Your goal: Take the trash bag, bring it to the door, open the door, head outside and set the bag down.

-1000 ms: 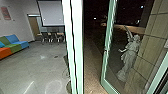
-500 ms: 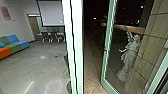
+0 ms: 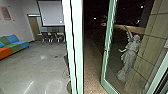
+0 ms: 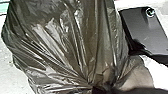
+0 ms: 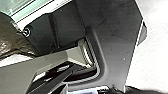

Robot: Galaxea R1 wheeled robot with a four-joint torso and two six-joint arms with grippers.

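I'm looking through the head view at a polished grey floor (image 3: 42, 67) that is spreading across a room on the left, where pools of light are shining near its lower edge. A sofa (image 3: 17, 43) in blue, green and orange is running along the white wall (image 3: 18, 22), and chairs (image 3: 51, 37) are standing at a table (image 3: 60, 33) beneath a hanging screen (image 3: 51, 12). Pale green posts (image 3: 78, 50) are dividing this room from the dark outdoors, where a strip of ground (image 3: 93, 75) is leading away. The glass door (image 3: 106, 50) is standing open at an angle, and through its pane I'm seeing a winged statue (image 3: 130, 53) beside a block wall (image 3: 150, 42).

Darkness is swallowing most of what is lying outside, and the posts are cutting off the room's right side. In the left wrist view the pale ground is washing out to white, and the trash bag (image 4: 65, 37) is running past the top and bottom edges. In the right wrist view I'm catching just part of its brown film, cut off at the edge.

The bag's pleats are drawing together at the left hand (image 4: 103, 88), which is clamping on the gathered neck, with the full part swelling out beside the robot's own dark plate (image 4: 147, 31). I'm not managing to tell whether the right hand is apart or together.
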